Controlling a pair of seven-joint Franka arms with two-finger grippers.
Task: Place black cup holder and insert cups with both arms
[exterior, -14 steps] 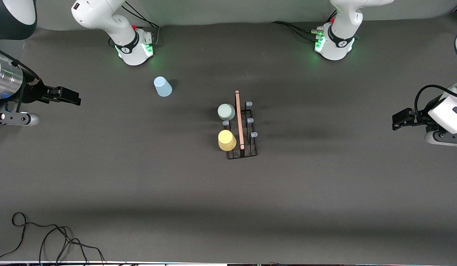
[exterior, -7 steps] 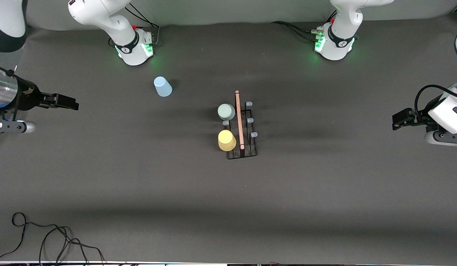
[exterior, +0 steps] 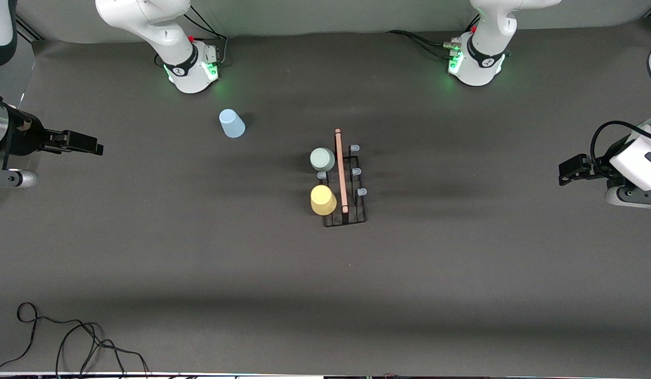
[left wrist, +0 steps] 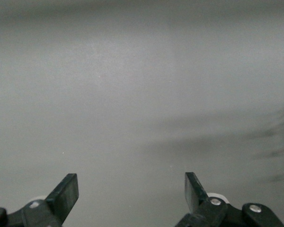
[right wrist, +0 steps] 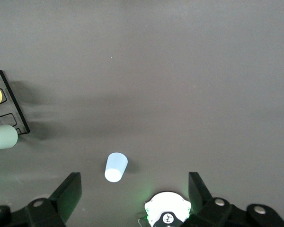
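The black cup holder [exterior: 346, 224] stands mid-table, its pale wooden handle [exterior: 340, 168] running lengthwise. The pale green cup [exterior: 322, 159] and the yellow cup [exterior: 323, 200] sit on prongs along the side toward the right arm's end. The other prongs are bare. The light blue cup [exterior: 231, 123] stands alone on the mat near the right arm's base, also seen in the right wrist view [right wrist: 116, 167]. My right gripper [exterior: 96, 147] is open and empty over the right arm's end of the table [right wrist: 132, 189]. My left gripper [exterior: 562, 176] is open and empty, waiting over the left arm's end [left wrist: 131, 189].
The arm bases [exterior: 191, 66] [exterior: 475, 63] glow green along the table's edge farthest from the front camera. A loose black cable [exterior: 67, 337] lies at the near corner toward the right arm's end. The dark mat [exterior: 462, 273] covers the table.
My right gripper has drawn back toward the right arm's end of the table, away from the holder. The left arm and the cups have not moved.
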